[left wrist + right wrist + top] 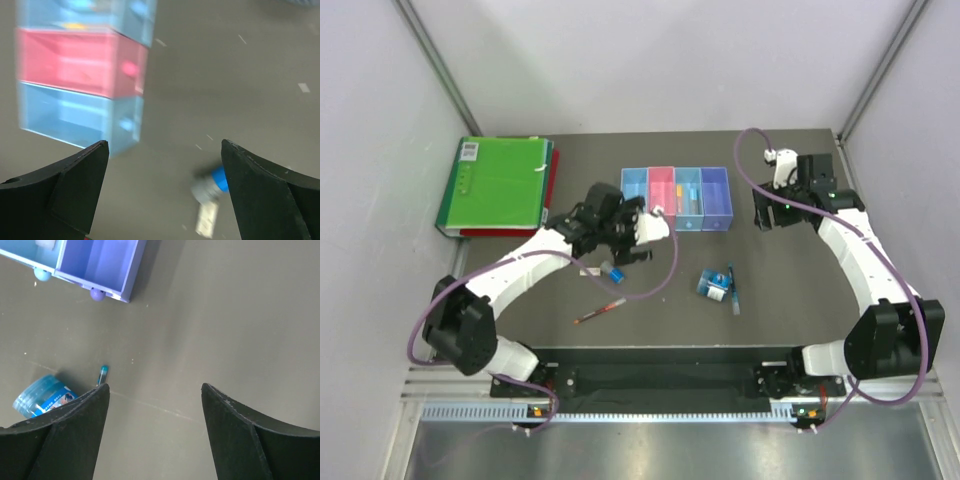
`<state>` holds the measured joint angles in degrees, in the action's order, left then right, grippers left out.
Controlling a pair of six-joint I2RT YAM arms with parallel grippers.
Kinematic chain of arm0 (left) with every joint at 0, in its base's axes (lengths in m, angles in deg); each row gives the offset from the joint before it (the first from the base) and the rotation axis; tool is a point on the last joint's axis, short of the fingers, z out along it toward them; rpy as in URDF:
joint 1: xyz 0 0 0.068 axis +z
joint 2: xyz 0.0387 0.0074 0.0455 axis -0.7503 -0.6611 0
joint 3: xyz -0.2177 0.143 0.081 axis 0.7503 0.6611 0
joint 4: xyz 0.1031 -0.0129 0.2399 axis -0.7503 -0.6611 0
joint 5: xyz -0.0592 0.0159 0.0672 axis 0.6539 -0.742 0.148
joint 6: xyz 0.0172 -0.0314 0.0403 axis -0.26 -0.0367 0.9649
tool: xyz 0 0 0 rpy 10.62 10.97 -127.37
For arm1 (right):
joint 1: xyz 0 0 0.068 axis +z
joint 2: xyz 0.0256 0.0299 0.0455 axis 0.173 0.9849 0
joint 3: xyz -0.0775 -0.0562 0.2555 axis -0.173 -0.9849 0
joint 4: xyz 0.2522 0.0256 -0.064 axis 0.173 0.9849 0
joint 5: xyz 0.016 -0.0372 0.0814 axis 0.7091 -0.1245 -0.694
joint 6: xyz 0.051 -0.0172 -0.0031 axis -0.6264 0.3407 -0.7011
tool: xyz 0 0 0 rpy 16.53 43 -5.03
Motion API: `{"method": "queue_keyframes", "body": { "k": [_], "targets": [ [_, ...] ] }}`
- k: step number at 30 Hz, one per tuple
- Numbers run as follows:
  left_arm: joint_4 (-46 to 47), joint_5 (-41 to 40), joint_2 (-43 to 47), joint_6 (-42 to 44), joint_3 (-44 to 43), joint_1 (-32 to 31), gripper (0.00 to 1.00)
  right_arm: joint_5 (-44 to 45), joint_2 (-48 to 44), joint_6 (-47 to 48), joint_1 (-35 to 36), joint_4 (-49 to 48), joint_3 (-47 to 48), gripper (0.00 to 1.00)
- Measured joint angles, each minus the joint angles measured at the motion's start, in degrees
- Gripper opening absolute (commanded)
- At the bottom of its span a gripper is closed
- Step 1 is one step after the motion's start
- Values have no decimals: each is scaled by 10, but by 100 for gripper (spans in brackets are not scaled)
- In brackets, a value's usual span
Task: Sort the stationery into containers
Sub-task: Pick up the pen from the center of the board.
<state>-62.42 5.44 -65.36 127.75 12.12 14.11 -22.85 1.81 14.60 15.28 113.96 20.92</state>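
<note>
The four joined containers (675, 198) stand at mid-table: light blue, pink, light blue, violet-blue. The third bin holds an orange-pink marker and a pale blue stick (690, 194). My left gripper (632, 238) is open and empty just near-left of the bins. Its wrist view, blurred, shows the pink bin (80, 62), a light blue bin (75, 112), a small blue cap (219, 179) and a white block (207, 220) below the open gripper (164, 146). A thin red pen (602, 311) lies nearer. My right gripper (767, 215) is open and empty right of the bins. Its wrist view shows the open gripper (155, 387), violet bin (97, 262), blue-white roll (42, 395) and teal pen (102, 374).
A big green binder (500, 185) lies at the back left. The roll (713, 285) and teal pen (731, 290) lie together on the table in front of the bins. The cap (616, 272) lies under the left arm. Grey walls close in the back and sides.
</note>
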Motion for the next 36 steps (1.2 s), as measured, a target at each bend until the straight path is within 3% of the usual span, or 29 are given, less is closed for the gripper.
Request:
{"method": "queue_keyframes", "body": {
  "k": [7,14,21,27,30,33,34,36],
  "targets": [
    [-81,-11,46,69,103,-18,99,2,2,-2,22,-8,-49,71],
    [-98,-14,71,94,153,-23,99,5,15,-9,63,-25,-78,70],
    [-100,-9,63,128,210,-32,99,9,22,-11,70,-38,-78,70],
    [-103,2,9,145,208,-43,99,15,22,-10,70,-39,-78,70],
    [-111,6,-18,145,185,-47,94,17,22,-10,70,-39,-78,70],
    [-121,12,-42,142,166,-48,80,20,22,-10,70,-39,-78,70],
    [-125,15,-49,141,160,-49,70,21,22,-10,70,-39,-78,70],
    [-132,20,-60,136,151,-50,65,22,22,-10,70,-39,-77,70]
  ]
}}
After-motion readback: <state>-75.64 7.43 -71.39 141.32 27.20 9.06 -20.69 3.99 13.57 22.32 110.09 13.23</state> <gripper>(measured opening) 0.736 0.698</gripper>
